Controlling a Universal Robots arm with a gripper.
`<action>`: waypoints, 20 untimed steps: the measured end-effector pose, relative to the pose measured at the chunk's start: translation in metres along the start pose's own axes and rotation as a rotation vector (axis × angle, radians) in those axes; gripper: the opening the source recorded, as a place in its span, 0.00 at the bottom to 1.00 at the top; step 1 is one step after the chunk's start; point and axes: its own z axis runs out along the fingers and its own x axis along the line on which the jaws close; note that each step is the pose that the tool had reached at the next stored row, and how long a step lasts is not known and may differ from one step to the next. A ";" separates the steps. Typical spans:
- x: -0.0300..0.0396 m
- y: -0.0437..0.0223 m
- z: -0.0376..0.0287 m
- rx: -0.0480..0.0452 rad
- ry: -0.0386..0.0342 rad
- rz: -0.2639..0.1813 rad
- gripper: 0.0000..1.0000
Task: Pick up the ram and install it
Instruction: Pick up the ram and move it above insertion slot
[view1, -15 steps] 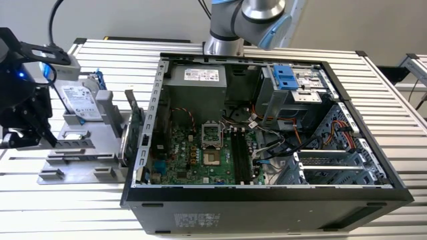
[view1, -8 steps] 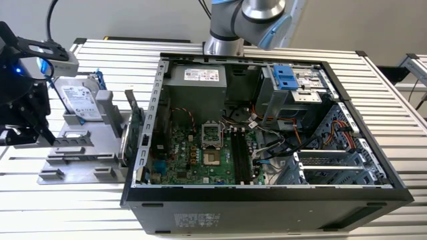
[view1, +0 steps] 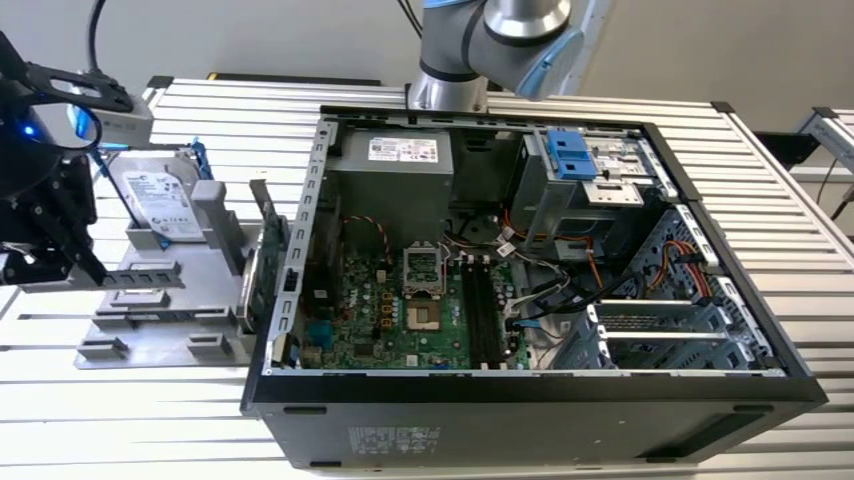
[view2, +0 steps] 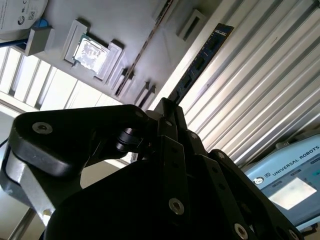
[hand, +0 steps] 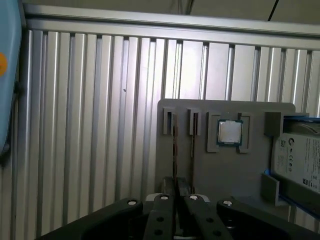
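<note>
- Ram (view2: 200, 64) is pinched in the gripper (hand: 176, 189). As far as I can tell the jaws are pressed together on its near end, with the stick running straight out past the jaw tips. Can't tell if it's fully clear of the tray (view1: 167, 325).
- Computer case (view1: 534, 388): well away from the jaws, on the far side of the tray. Risk: the stick juts far past the tips, so a low pass could clip the case wall.
- Tray: directly beyond the jaw tips. Risk: any tilt while the stick is low over it, and it could bind or drag the tray along.
- Hard drive (view1: 160, 205): off to one side of the jaws, standing tall on the tray. Risk: the gripper body or the stick's free end brushes it on a sideways swing.
- Green card (view1: 267, 250): upright between the jaws and the case, right on the straight line across. Same clip risk.
- Memory slots (view1: 481, 312): far from the jaws, deep in the case, with cables (view1: 534, 295) just beside them. Risk: it's a narrow target, so a small twist in the grip could mean a missed slot or a snagged cable.
- Grip: thin edge, held near one end, so a long lever. My guess is it could pivot or slip on a bump.
- Look of the stick: long, narrow, thin. It shows a dark face with a row of small chips in the second wrist view, and a thin edge-on line in the first wrist view.
</note>
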 end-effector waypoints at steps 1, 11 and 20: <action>0.0000 0.0000 -0.0009 0.0000 -0.0001 0.000 0.00; -0.0001 0.0001 -0.0109 0.0000 0.0000 0.000 0.00; -0.0002 0.0002 -0.0195 0.0000 -0.0001 0.000 0.00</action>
